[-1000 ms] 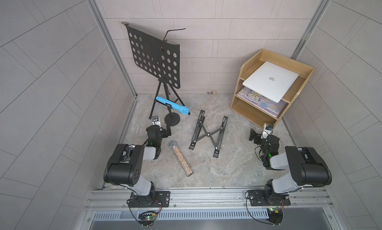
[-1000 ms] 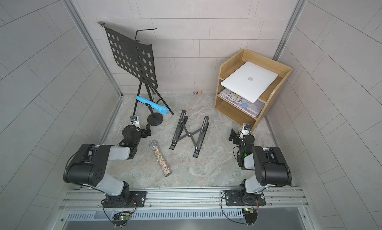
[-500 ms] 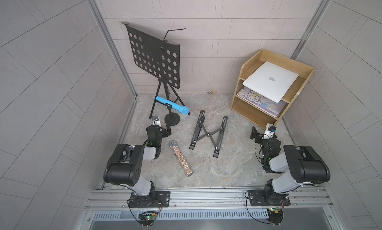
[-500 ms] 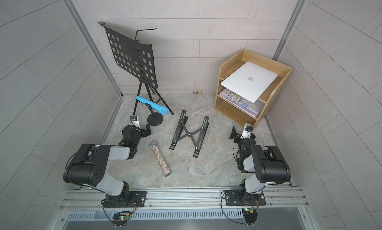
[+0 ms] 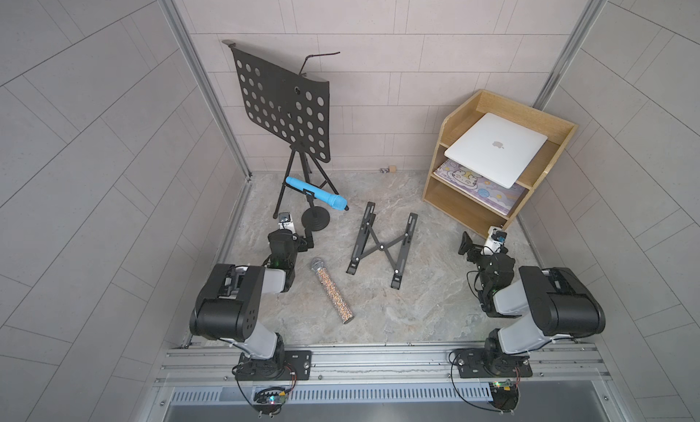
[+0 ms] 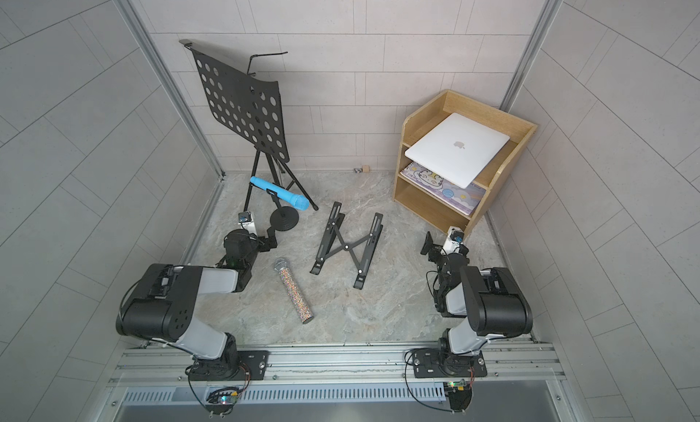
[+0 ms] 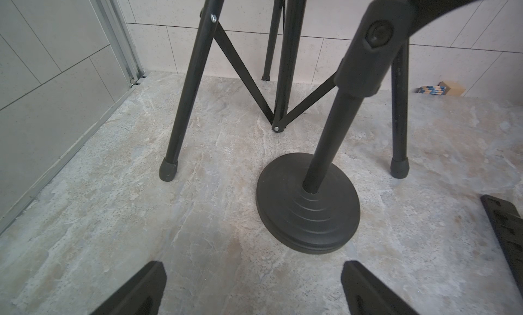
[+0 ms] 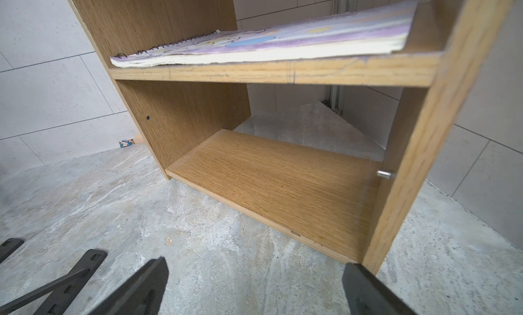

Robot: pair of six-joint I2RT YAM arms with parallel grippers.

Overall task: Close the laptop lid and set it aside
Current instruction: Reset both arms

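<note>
Presently the laptop point(image 5: 496, 151) is seen lying flat on the top tier of a wooden shelf unit point(image 5: 560, 132), which stands at the far right corner of the table point(image 5: 424, 317); the lid point(image 5: 473, 147) is shut and turned upward, its dark logo showing in both top views; the long axis is laid along the open front of the unit, and the near long edge is carried a little past the tier's front, over a purple spiral notebook point(image 5: 481, 185) kept on the middle tier; the bottom tier is shown bare in the right wrist view. The right gripper point(image 8: 256, 264) is held low over the table, just in front of the unit's near front corner, its jaws spread wide with nothing between them; the laptop is thus placed above and beyond it, well apart and untouched. The left gripper point(image 7: 253, 268) is likewise spread wide and empty, near the left edge of the table, facing the round base of a microphone stand point(image 7: 308, 206); the laptop lies far across the table from it. A black folding stand point(image 5: 382, 245) is left open between the two arms.
</note>
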